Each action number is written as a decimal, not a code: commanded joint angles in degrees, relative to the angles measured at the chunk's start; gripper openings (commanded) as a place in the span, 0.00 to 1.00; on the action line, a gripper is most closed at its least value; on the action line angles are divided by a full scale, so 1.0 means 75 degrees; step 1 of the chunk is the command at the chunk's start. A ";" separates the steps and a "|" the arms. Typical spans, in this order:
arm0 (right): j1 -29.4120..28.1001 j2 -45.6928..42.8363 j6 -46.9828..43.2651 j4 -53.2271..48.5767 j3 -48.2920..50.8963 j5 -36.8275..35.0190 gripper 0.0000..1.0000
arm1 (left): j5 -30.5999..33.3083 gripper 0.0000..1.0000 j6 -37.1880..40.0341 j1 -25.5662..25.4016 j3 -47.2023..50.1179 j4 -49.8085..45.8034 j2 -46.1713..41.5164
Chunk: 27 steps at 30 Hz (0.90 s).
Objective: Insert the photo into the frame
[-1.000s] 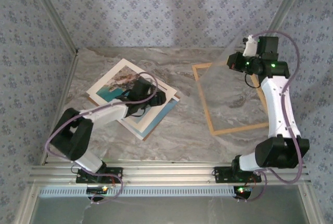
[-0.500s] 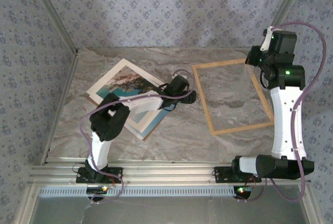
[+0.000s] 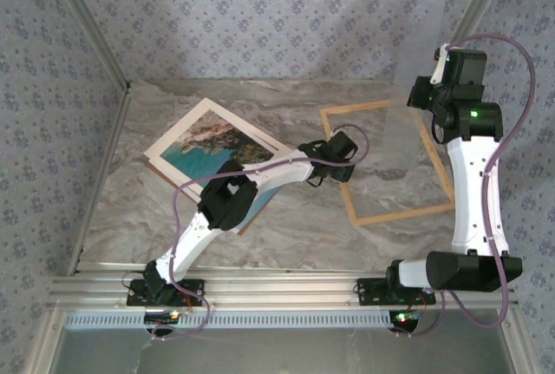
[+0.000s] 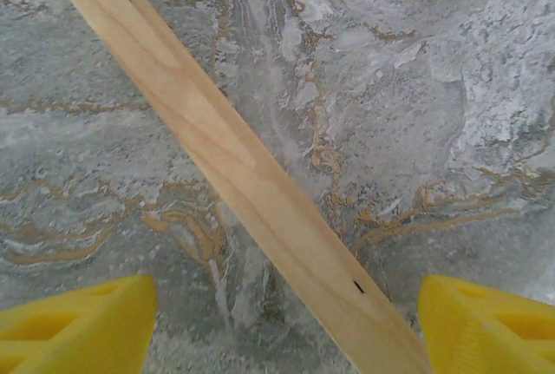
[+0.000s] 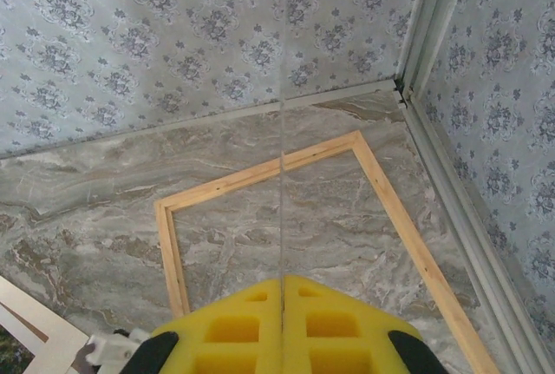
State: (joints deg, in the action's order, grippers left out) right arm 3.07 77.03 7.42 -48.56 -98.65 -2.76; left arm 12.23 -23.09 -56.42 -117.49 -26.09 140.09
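The photo (image 3: 208, 141), a sea-and-trees print with a cream border, lies flat at the left of the marble table. The light wood frame (image 3: 403, 212) lies flat at the right, bare table showing inside it. My left gripper (image 3: 329, 170) hovers over the frame's left rail (image 4: 234, 166), open, with its yellow fingers (image 4: 78, 322) on either side of the rail and apart from it. My right gripper (image 5: 283, 283) is up above the frame's far right side, shut on a clear pane (image 5: 282, 174) seen edge-on. In the top view the right gripper (image 3: 429, 92) holds the pane upright.
A brown board edge (image 3: 153, 167) and a further pale sheet (image 3: 260, 200) show from under the photo. Patterned walls close the table at the back and both sides. The frame (image 5: 225, 187) lies near the back right corner.
My left arm has swung right, from above the photo to the frame's left rail, with its jaws narrowing a little. My right arm has risen slightly with the pane.
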 commanded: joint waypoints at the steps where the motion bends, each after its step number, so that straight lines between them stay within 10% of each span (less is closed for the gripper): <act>1: -0.0052 -0.0028 -0.0144 -0.0044 -0.0177 0.0047 0.00 | 0.0253 0.77 0.0356 -0.0047 -0.0620 -0.0890 0.0323; 11: -0.0277 0.0098 -0.0088 -0.0094 -0.0119 0.0297 0.00 | 0.0225 0.66 0.0422 0.0172 0.0245 -0.1015 -0.0176; 27: -0.0864 0.0229 0.0421 0.0104 0.0383 0.1992 0.00 | 0.0021 0.55 -0.0509 0.0875 0.5226 0.0726 -0.2994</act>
State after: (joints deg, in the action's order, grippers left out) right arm -2.20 78.74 8.91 -48.64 -96.57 8.10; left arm 11.35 -24.91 -50.89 -83.31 -18.96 120.75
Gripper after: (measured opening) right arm 0.057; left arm 0.551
